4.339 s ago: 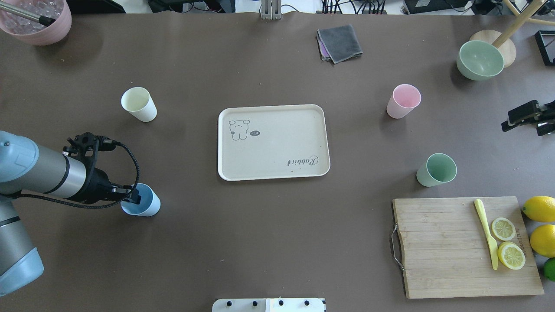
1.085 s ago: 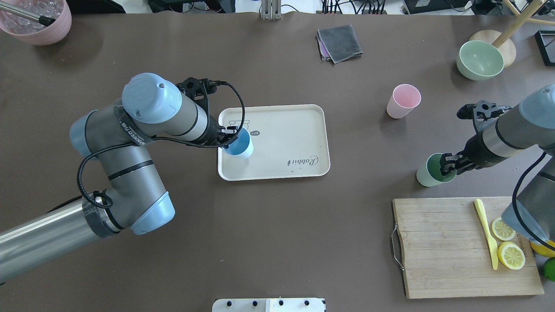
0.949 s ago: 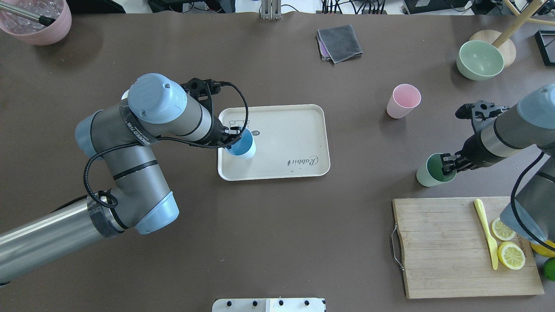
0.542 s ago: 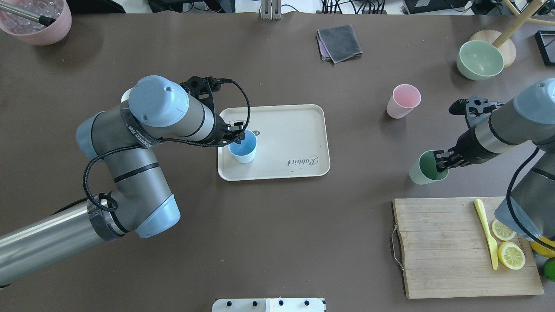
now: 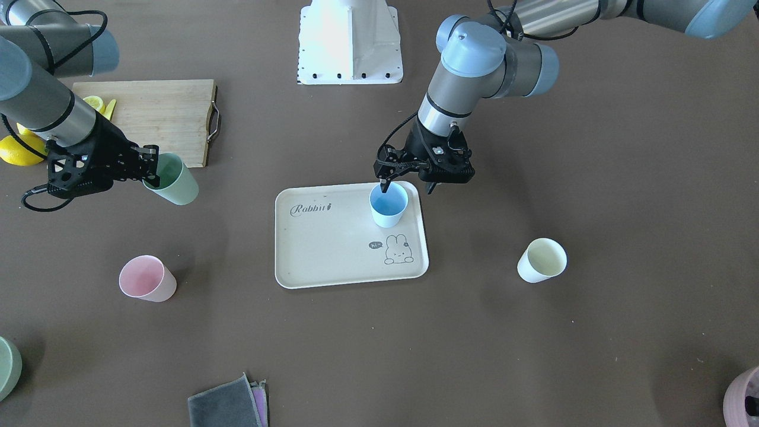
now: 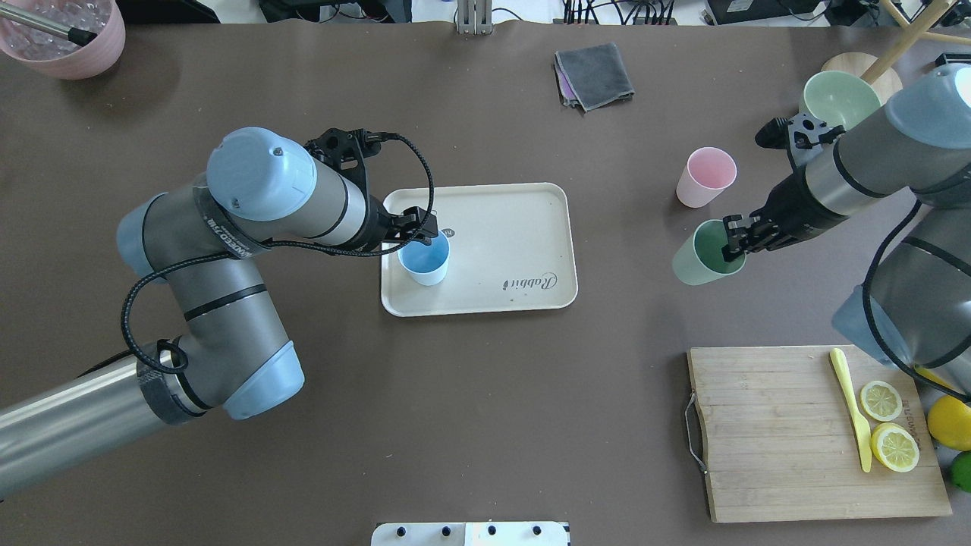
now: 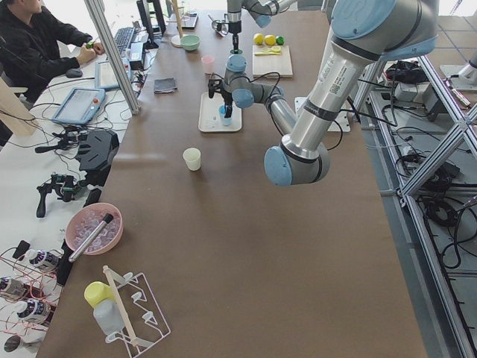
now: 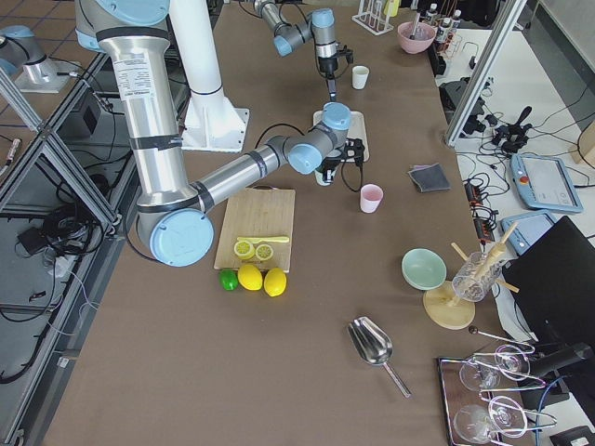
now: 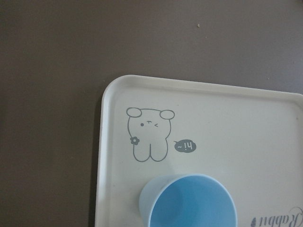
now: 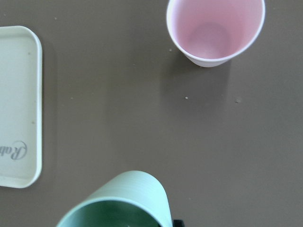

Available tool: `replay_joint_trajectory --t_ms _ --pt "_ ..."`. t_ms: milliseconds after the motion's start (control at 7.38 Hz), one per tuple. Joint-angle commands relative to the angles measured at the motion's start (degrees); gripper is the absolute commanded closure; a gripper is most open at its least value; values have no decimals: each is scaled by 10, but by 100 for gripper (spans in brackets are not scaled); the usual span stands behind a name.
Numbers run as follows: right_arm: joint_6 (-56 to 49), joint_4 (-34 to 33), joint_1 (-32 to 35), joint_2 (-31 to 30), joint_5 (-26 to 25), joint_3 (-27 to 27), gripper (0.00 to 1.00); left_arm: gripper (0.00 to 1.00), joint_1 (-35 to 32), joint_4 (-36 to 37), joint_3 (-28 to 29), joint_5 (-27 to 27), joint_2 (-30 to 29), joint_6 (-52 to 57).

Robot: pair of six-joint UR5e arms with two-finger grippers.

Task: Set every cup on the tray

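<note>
The blue cup stands upright on the cream tray, near the bunny print; it also shows in the left wrist view. My left gripper is open just above the cup's rim and holds nothing. My right gripper is shut on the rim of the mint green cup, which hangs tilted above the table, right of the tray. The pink cup stands on the table beyond it. The cream-yellow cup stands left of the tray, hidden by my left arm in the overhead view.
A wooden cutting board with lemon slices and a yellow knife lies at the front right. A sage-green bowl is at the back right, a mauve bowl at the back left, and a grey cloth behind the tray.
My left gripper carried the blue cup onto the tray, set it down and opened. My right gripper shut on the green cup and lifted it towards the tray.
</note>
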Motion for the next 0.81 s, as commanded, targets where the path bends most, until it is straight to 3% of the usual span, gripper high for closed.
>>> replay_joint_trajectory --t_ms 0,271,407,678 --pt "38 -48 -14 84 -6 -3 100 2 -40 2 -34 -15 55 109" --pt "81 -50 -69 136 -78 -30 100 2 -137 45 -30 -94 83 252" --pt "109 -49 -91 168 -91 -55 100 2 -170 80 -18 -100 84 334" --pt "126 -49 -125 193 -128 -75 100 2 -240 73 39 -104 98 459"
